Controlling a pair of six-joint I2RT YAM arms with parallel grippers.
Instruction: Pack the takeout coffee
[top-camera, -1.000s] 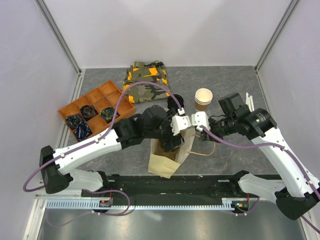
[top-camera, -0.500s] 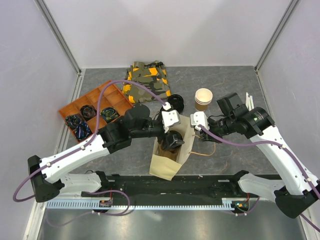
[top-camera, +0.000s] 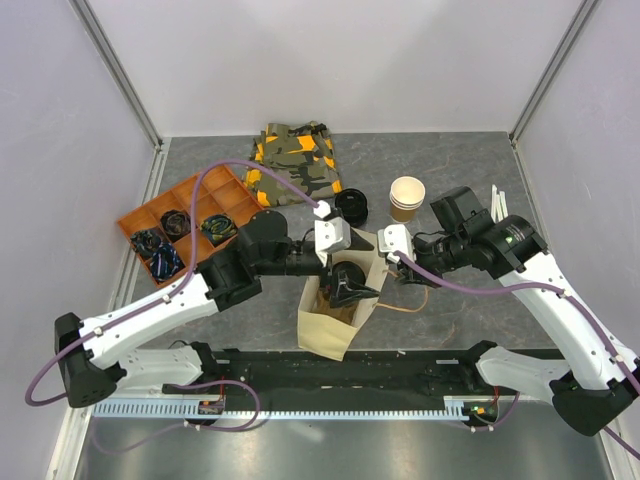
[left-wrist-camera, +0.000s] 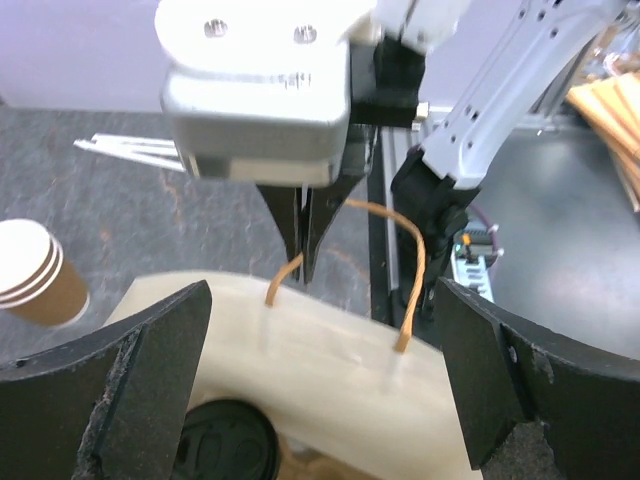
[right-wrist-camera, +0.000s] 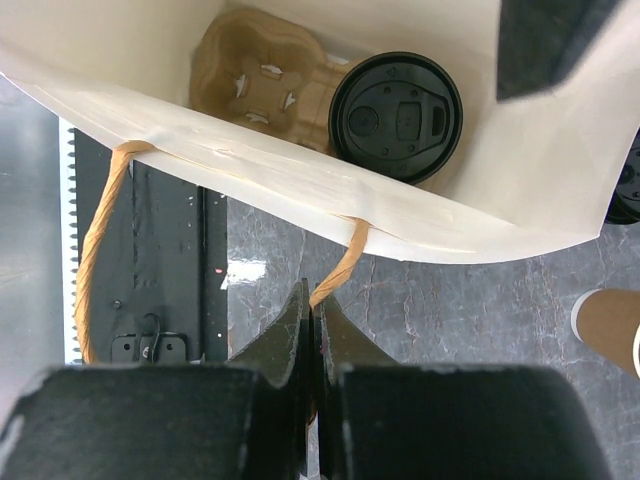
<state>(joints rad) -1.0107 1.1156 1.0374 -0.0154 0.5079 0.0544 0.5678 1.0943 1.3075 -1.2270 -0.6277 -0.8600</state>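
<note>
The takeout coffee (right-wrist-camera: 395, 115) stands inside the cream paper bag (right-wrist-camera: 300, 175), showing only its round black lid, beside a brown cup carrier (right-wrist-camera: 255, 75). In the left wrist view the lid (left-wrist-camera: 225, 445) sits low in front of the bag's far wall. My left gripper (left-wrist-camera: 320, 385) hangs open above the bag's mouth, its fingers (left-wrist-camera: 130, 390) wide apart and holding nothing. My right gripper (right-wrist-camera: 313, 300) is shut on the bag's brown handle (right-wrist-camera: 340, 262) just outside the bag. From above, the left gripper (top-camera: 352, 288) covers the bag's opening and the right gripper (top-camera: 397, 258) sits at its right side.
A stack of lidless tan cups (top-camera: 406, 197) and a loose black lid (top-camera: 352, 205) stand behind the bag. White sticks (top-camera: 498, 200) lie at the far right. An orange compartment tray (top-camera: 225, 185) is at the left, with a camouflage cloth (top-camera: 295, 155) at the back.
My left arm has risen, its gripper still open over the bag. The right gripper has kept its hold on the handle.
</note>
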